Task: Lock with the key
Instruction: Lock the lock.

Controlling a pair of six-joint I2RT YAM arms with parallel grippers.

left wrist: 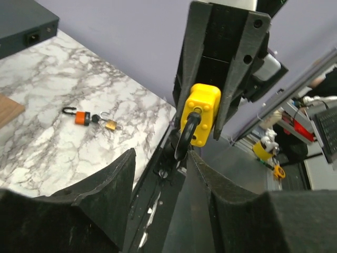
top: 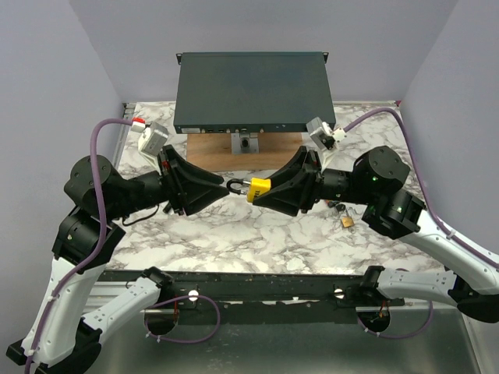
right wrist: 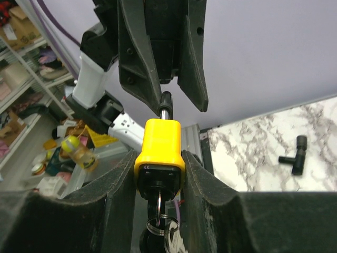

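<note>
Black fingers of the right gripper (right wrist: 158,161) are clamping the yellow padlock (right wrist: 158,142) by its body, with a ring (right wrist: 156,226) dangling below its keyhole. Opposite, the left gripper (left wrist: 160,157) is hovering, jaws released on either side of the shackle (left wrist: 187,132). Well apart from both, an orange padlock (left wrist: 81,117) is lying on the marble table (left wrist: 42,79) beside a brass padlock (left wrist: 110,125).

L hand (top: 227,187) jaws apart, R hand (top: 262,189) clamped, both pointing inward, tips nearly meeting.
</note>
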